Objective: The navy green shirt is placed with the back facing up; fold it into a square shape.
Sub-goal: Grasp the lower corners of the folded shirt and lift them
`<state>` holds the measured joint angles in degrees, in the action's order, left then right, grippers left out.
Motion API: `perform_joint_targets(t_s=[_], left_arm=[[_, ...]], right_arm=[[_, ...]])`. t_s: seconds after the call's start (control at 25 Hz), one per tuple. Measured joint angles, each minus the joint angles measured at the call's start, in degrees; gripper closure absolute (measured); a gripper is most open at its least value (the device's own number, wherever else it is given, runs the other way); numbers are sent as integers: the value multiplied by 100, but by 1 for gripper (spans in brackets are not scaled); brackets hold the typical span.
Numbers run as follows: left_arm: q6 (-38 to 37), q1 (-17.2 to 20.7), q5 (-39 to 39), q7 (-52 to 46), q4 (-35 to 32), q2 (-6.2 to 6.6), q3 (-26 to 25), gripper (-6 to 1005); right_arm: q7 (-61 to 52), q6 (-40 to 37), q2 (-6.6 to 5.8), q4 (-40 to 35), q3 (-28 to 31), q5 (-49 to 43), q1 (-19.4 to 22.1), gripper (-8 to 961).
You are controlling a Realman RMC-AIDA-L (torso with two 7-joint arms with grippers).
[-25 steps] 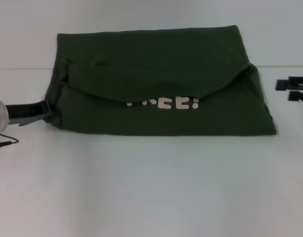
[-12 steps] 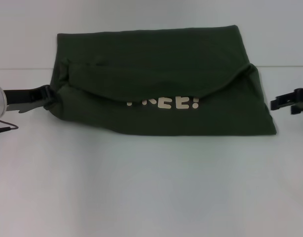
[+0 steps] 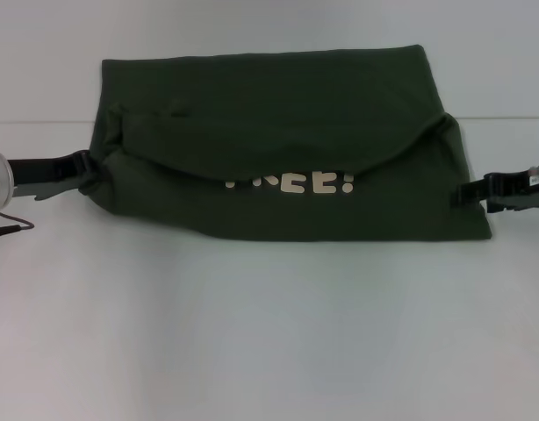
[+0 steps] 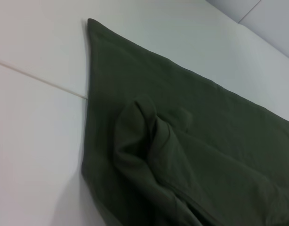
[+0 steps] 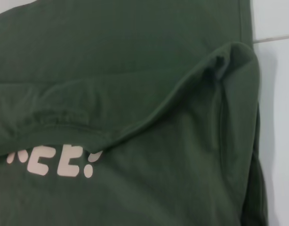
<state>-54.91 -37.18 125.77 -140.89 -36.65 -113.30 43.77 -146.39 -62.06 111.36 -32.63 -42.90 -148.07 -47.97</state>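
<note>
Bracketing the navy green shirt (image 3: 278,145) for its next fold

We had the left claw (image 3: 83,169) and right claw (image 3: 467,193) touching opposite side edges, shirt lying between them on the surface (image 3: 269,333); the left was shut on cloth, the right's finger spread we couldn't tell. Next, we judged, have both edges pinched.

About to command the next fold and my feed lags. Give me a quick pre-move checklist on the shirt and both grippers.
1. Left gripper at the navy green shirt's left edge: ok.
2. Right gripper at its right edge: ok.
3. Either gripper shut on cloth: left yes, right cannot tell.
4. Shirt folded into a wide band, cream lettering half covered by the flap: ok.
5. Square shape reached: not ok, band is wider than deep.
6. Table bare nearer the robot: ok.
</note>
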Motion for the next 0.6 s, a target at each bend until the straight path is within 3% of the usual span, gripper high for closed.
perform_joint_targets(t_s=[0.36, 0.6], left_arm=[[24, -19, -6, 0, 0, -17, -10, 977], [57, -24, -9, 0, -9, -25, -10, 976]], right_arm=[[3, 328, 128, 197, -241, -17, 2, 220], [-15, 478, 131, 208, -243, 100, 31, 302]])
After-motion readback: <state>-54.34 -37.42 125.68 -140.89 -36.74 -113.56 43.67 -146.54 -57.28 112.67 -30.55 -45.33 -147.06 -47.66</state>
